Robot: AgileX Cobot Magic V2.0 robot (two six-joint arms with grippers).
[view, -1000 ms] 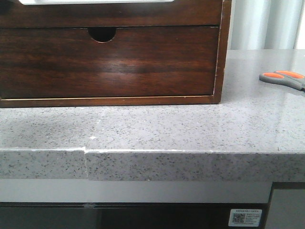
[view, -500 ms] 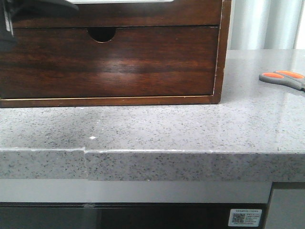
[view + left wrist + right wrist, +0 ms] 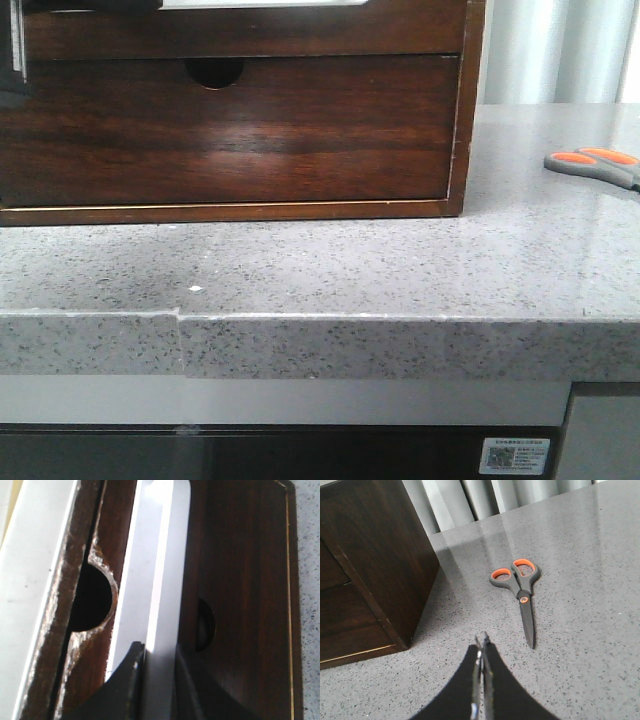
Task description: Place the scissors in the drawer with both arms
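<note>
The scissors (image 3: 592, 165), grey handles with orange-lined loops, lie flat on the stone counter at the far right; in the right wrist view (image 3: 522, 597) the blades point toward my gripper. My right gripper (image 3: 481, 637) is shut and empty, hovering over the counter a little short of the blade tip. The drawer (image 3: 300, 30) is the upper one of the dark chest, and its pale strip (image 3: 160, 590) runs between my left gripper's fingers. My left gripper (image 3: 159, 647) is shut on that strip; it shows dark at the top left of the front view (image 3: 14, 45).
The lower drawer (image 3: 300, 130) with its half-round notch (image 3: 213, 72) sits under the upper one. The chest's side (image 3: 375, 555) stands left of the scissors. The grey speckled counter (image 3: 400, 270) has a front edge close to the camera. Pale curtains (image 3: 560, 50) hang behind.
My left gripper has come into the front view at the top left and settled at the upper drawer's strip. The scissors and the chest have not moved.
</note>
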